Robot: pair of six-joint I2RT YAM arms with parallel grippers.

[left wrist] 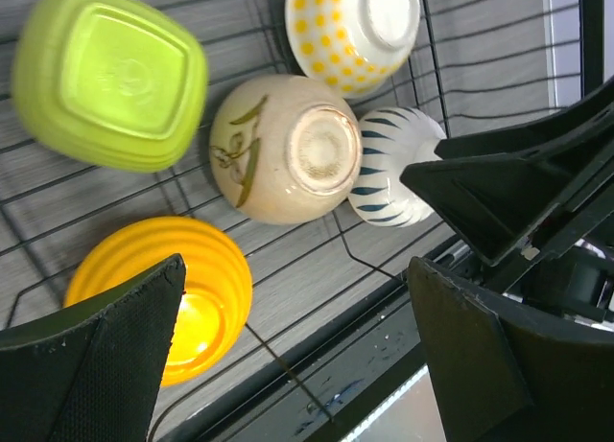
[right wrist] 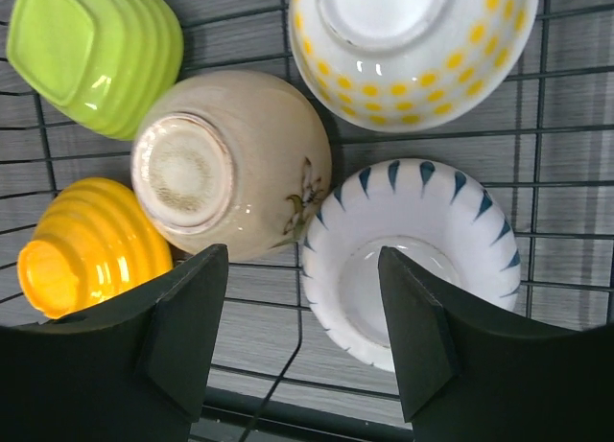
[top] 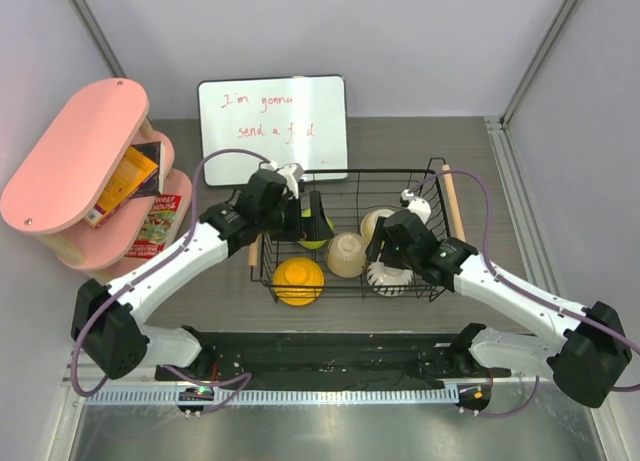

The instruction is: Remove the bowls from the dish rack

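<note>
The black wire dish rack (top: pixel 350 177) holds several upturned bowls. An orange-yellow ribbed bowl (top: pixel 298 281) lies at its front left, a beige bowl (top: pixel 346 254) in the middle, a lime green bowl (top: pixel 318 239) mostly under my left arm, a white bowl with blue marks (top: pixel 390 279) under my right gripper, and a cream bowl (top: pixel 374 221) with yellow dots behind. My left gripper (top: pixel 310 213) is open above the rack's left side; the orange bowl (left wrist: pixel 197 293) is by its left finger. My right gripper (right wrist: pixel 302 313) is open over the white bowl's (right wrist: pixel 413 260) rim.
A pink oval shelf (top: pixel 75 161) with books stands at the back left. A whiteboard (top: pixel 272 129) leans behind the rack. The rack's wooden rod handles (top: pixel 452 203) run along its sides. A black mat (top: pixel 330 356) lies in front of the rack.
</note>
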